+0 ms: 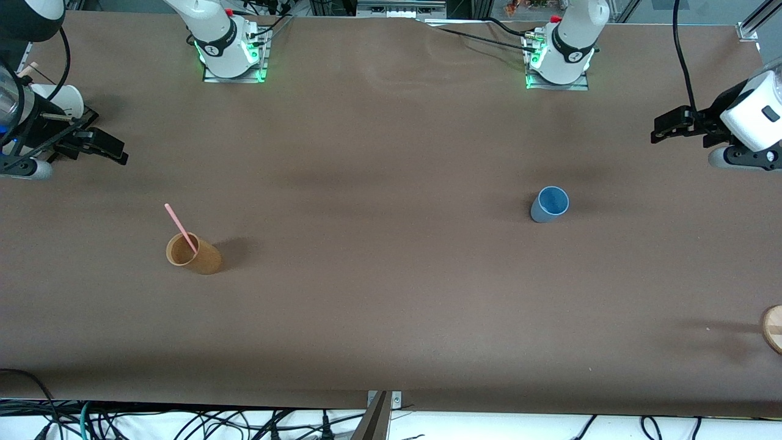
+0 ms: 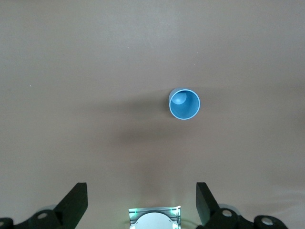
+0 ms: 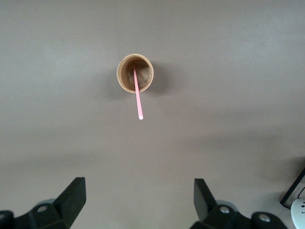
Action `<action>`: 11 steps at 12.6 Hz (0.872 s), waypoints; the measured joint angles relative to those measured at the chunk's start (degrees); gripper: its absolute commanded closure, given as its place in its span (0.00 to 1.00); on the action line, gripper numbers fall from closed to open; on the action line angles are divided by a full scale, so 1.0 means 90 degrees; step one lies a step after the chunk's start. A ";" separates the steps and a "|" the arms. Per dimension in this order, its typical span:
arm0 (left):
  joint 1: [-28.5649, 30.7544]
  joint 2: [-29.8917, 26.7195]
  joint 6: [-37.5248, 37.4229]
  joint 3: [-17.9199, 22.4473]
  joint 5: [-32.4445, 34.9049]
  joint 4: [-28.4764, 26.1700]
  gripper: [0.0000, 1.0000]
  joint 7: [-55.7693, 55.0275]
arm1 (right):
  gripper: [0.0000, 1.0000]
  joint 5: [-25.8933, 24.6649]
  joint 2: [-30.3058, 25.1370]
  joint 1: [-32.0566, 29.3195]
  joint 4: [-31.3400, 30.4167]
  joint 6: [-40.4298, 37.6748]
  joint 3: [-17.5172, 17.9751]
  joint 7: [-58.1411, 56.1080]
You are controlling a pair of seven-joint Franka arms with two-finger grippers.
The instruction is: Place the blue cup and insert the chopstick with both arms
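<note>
The blue cup (image 1: 550,205) (image 2: 185,104) stands upright and empty on the brown table toward the left arm's end. The pink chopstick (image 1: 181,227) (image 3: 137,95) leans inside an orange-brown cup (image 1: 193,253) (image 3: 135,73) toward the right arm's end. My left gripper (image 1: 666,127) (image 2: 141,190) hangs open in the air over the table's left-arm end, apart from the blue cup, with nothing between its fingers. My right gripper (image 1: 105,146) (image 3: 138,187) hangs open over the table's right-arm end, apart from the brown cup, and holds nothing.
A white paper cup (image 1: 66,101) stands at the right arm's end of the table, beside that arm's wrist. A round wooden piece (image 1: 773,328) shows at the table's left-arm end, nearer to the front camera. The arm bases (image 1: 231,52) (image 1: 559,61) stand along the table's back edge.
</note>
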 measured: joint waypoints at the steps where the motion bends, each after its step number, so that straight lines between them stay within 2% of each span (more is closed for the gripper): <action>1: 0.0001 0.0044 0.0004 -0.0001 0.0000 0.0000 0.00 0.0000 | 0.00 0.0000 0.0000 0.0000 0.0000 0.0000 0.0000 0.0000; 3: -0.0022 0.0278 0.0020 -0.0065 -0.0001 -0.0007 0.00 0.0026 | 0.00 0.0000 0.0002 0.0000 0.0004 0.0000 0.0000 0.0000; 5: -0.0123 0.0819 0.0226 -0.0204 -0.0001 0.0029 0.00 0.0028 | 0.00 0.0000 0.0007 0.0000 0.0009 0.0000 0.0000 0.0000; 8: -0.0135 0.1604 0.0933 -0.0235 0.0000 0.0077 0.00 0.0028 | 0.00 0.0000 0.0012 -0.0001 0.0013 0.0000 0.0000 0.0000; 11: -0.0103 0.2087 0.1620 -0.0221 0.0001 -0.0006 0.00 0.0030 | 0.00 0.0000 0.0016 0.0000 0.0016 0.0000 0.0000 0.0000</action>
